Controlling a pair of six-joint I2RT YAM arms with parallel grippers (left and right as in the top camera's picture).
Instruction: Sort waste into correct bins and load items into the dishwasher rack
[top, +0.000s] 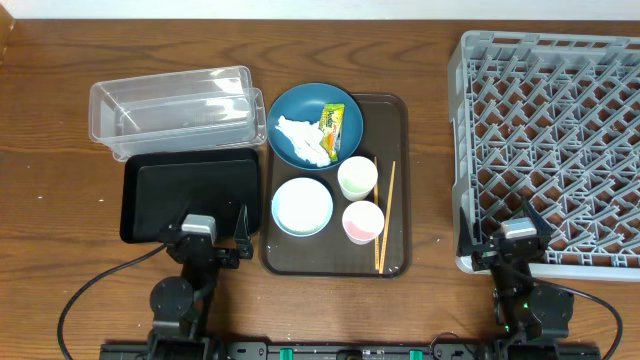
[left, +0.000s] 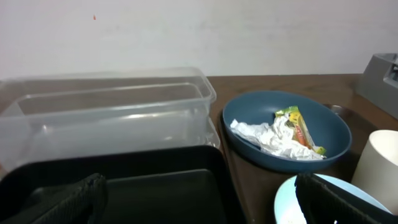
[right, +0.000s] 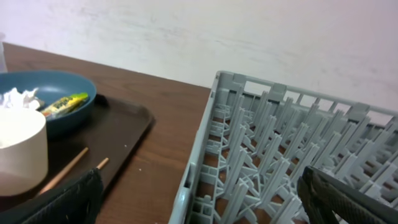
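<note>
- We are locating the crumpled white tissue (top: 303, 138) forward-right of the left gripper (top: 214, 232), the nearer one.
- We are reading it and the right gripper (top: 497, 232) as spread, empty.

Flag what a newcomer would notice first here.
The big grey dishwasher rack fills the table's right side. At centre, a brown tray carries a blue bowl-plate holding crumpled tissue and a yellow-green wrapper, with a white bowl, a green cup, a pink cup and chopsticks nearby. On the left, a clear tub sits behind a black tray.
</note>
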